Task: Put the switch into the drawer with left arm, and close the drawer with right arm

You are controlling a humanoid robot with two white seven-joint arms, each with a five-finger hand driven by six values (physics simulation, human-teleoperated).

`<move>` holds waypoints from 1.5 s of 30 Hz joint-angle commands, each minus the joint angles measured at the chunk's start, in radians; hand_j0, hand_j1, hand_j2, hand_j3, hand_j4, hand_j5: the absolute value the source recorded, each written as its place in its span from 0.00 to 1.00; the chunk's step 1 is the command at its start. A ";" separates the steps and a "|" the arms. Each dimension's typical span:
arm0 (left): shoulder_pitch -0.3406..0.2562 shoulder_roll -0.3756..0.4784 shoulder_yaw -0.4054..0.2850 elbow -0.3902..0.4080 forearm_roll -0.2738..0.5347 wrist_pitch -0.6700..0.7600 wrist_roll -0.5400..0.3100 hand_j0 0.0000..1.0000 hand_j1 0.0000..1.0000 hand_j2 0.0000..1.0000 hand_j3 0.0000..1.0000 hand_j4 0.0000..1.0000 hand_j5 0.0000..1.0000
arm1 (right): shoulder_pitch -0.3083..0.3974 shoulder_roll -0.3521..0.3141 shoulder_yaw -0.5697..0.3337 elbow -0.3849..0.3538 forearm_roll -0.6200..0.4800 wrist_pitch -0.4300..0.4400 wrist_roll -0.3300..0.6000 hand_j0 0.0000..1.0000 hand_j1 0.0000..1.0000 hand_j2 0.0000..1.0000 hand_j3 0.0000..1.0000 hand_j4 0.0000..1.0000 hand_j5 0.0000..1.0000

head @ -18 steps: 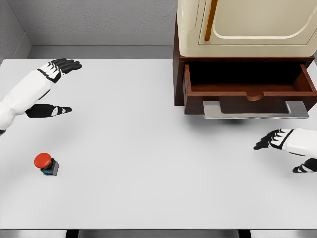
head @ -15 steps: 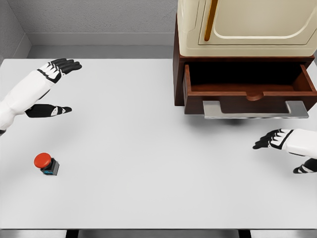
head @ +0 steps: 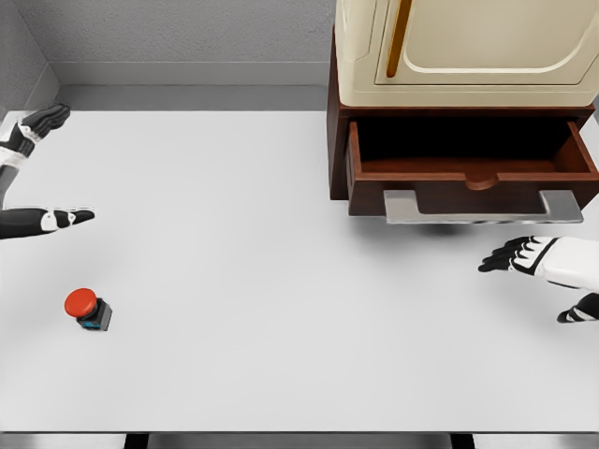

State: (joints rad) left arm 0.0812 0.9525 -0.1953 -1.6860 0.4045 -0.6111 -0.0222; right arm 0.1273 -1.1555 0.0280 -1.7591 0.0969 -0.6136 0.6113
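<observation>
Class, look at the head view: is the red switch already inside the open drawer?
No. The switch sits on the white table at lower left, far from the open drawer.

Both arms are smooth white shells with rounded forearms. The left robot hand (head: 26, 131) and the right robot hand (head: 520, 255) have black fingers, with white plates across the knuckles and backs.

Your left hand (head: 30, 131) sits at the far left edge of the scene, its dark fingers extended and holding nothing, with most of the arm out of view. Your right hand (head: 533, 258) reaches in from the right edge, nearer to you, fingers spread leftward and empty, white forearm trailing behind.
</observation>
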 commanded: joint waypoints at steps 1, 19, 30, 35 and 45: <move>0.020 0.061 -0.006 -0.050 0.092 0.000 0.002 1.00 1.00 1.00 1.00 1.00 1.00 | 0.000 0.000 0.001 0.000 -0.006 0.003 0.000 1.00 1.00 1.00 1.00 1.00 1.00; 0.351 0.157 -0.016 -0.054 0.060 0.000 0.033 1.00 1.00 1.00 1.00 1.00 1.00 | 0.058 -0.016 -0.005 0.000 -0.008 0.003 0.000 0.44 0.44 0.44 0.44 0.44 0.44; 0.342 0.057 -0.075 0.051 -0.021 0.000 0.034 1.00 1.00 1.00 1.00 1.00 1.00 | 0.063 -0.056 -0.065 0.000 -0.135 0.003 0.000 0.48 0.48 0.48 0.48 0.48 0.48; 0.316 0.012 -0.079 0.078 -0.021 0.000 0.034 1.00 1.00 1.00 1.00 1.00 1.00 | 0.064 -0.056 -0.091 0.000 -0.140 0.003 0.000 0.49 0.49 0.49 0.49 0.49 0.49; 0.285 -0.003 -0.079 0.132 -0.021 0.000 0.033 1.00 1.00 1.00 1.00 1.00 1.00 | 0.066 -0.059 -0.122 0.000 -0.160 0.003 0.000 0.50 0.50 0.50 0.50 0.50 0.50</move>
State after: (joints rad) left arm 0.3590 0.9551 -0.2756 -1.5674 0.3826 -0.6110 0.0116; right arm 0.1933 -1.2119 -0.0875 -1.7593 -0.0416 -0.6215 0.6141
